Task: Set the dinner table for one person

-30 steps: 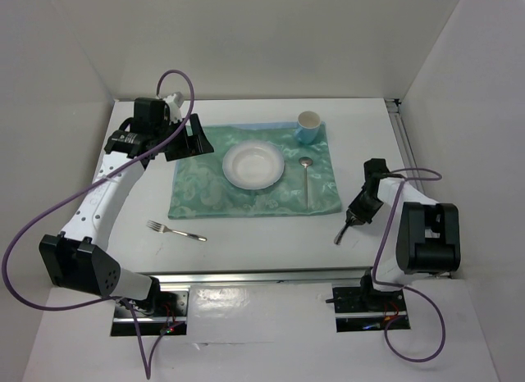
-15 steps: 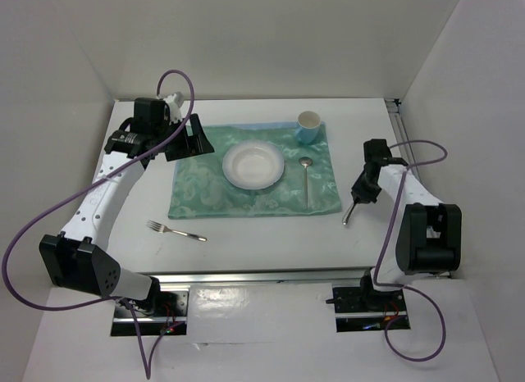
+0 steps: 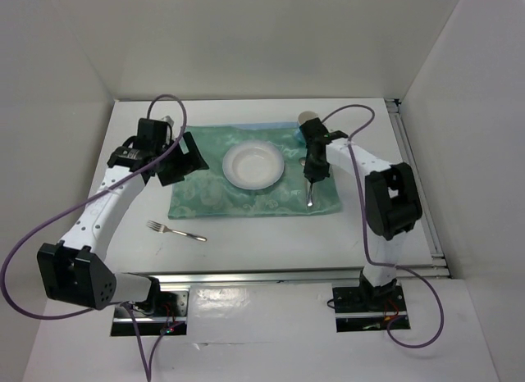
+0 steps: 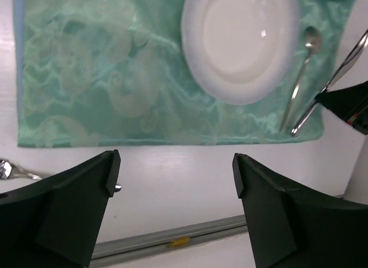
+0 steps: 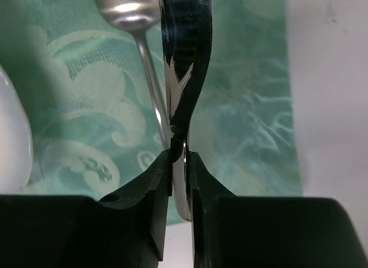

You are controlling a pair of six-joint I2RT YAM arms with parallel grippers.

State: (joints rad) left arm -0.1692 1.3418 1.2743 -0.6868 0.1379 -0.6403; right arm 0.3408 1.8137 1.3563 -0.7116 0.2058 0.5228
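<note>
The right gripper (image 5: 179, 161) has its jaws pressed tight on a shiny knife (image 5: 187, 49), pinching it near one end. The knife hangs over the green mat (image 5: 241, 107). A spoon (image 5: 127, 8) lies on the mat just beside those jaws, and the white plate (image 3: 253, 165) sits a bit further off. The left gripper (image 4: 175, 164) hangs with its jaws spread wide and nothing between them. Under them is the white dinner table (image 3: 271, 234), with the mat's edge just past their tips. A fork (image 3: 175, 231) lies on the table, off to one side of them.
</note>
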